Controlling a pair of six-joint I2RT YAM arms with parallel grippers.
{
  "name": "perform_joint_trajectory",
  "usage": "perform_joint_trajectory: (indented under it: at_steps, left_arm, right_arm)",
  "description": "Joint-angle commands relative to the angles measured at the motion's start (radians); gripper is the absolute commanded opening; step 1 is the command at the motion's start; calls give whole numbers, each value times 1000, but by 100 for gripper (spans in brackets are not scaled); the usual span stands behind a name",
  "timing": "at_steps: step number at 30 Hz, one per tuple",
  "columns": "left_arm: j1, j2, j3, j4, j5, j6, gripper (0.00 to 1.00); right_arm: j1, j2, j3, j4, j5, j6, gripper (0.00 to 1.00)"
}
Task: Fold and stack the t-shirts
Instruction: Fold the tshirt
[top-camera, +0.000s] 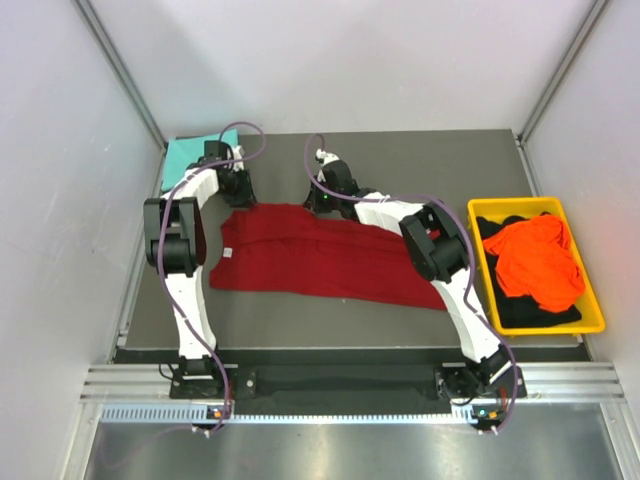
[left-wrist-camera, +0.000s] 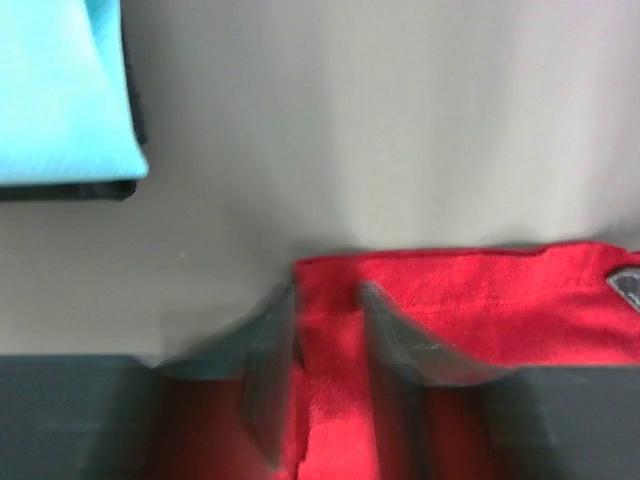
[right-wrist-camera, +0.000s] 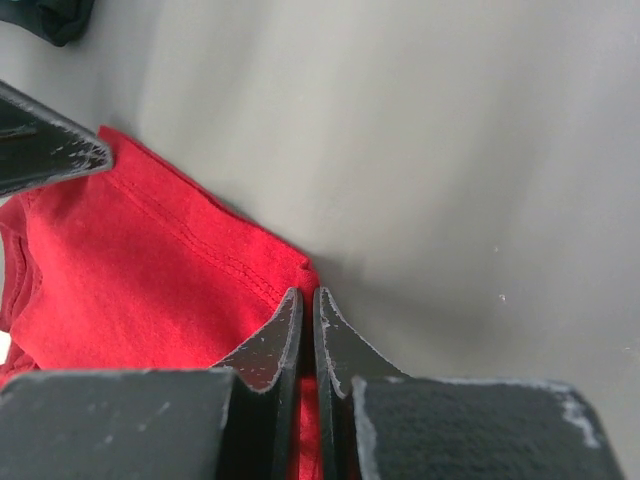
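The dark red t-shirt (top-camera: 320, 260) lies spread as a wide band across the table's middle. My left gripper (top-camera: 240, 195) is at its far left corner; in the left wrist view the blurred fingers (left-wrist-camera: 275, 350) stand apart with red cloth (left-wrist-camera: 480, 300) rising between them. My right gripper (top-camera: 318, 205) is at the far edge near the middle, its jaws (right-wrist-camera: 307, 300) pinched on the red hem (right-wrist-camera: 130, 260). The teal t-shirt (top-camera: 190, 155) lies folded at the far left corner and also shows in the left wrist view (left-wrist-camera: 60, 90). The orange t-shirt (top-camera: 535, 260) lies crumpled on the black one (top-camera: 530, 312).
The yellow bin (top-camera: 478, 255) holding the orange and black shirts stands at the table's right edge. White walls close in the left, right and back. Bare grey table (top-camera: 430, 165) shows behind the red shirt and along the front.
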Motion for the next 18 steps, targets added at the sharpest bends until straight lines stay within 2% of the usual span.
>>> perform_joint_trajectory:
  at_steps: [1, 5, 11, 18]
  left_arm:
    - [0, 37, 39, -17, 29, 22, 26]
    - [-2, 9, 36, -1, 53, 11, 0]
    - [-3, -84, 31, -5, 58, -4, 0]
    - [-12, -207, -33, -56, 0, -16, 0]
  right_arm:
    - [20, -61, 12, 41, -16, -17, 0]
    - [20, -63, 17, 40, -18, -26, 0]
    - [20, -107, 17, 29, -22, -43, 0]
    - [21, -222, -115, 73, -42, -43, 0]
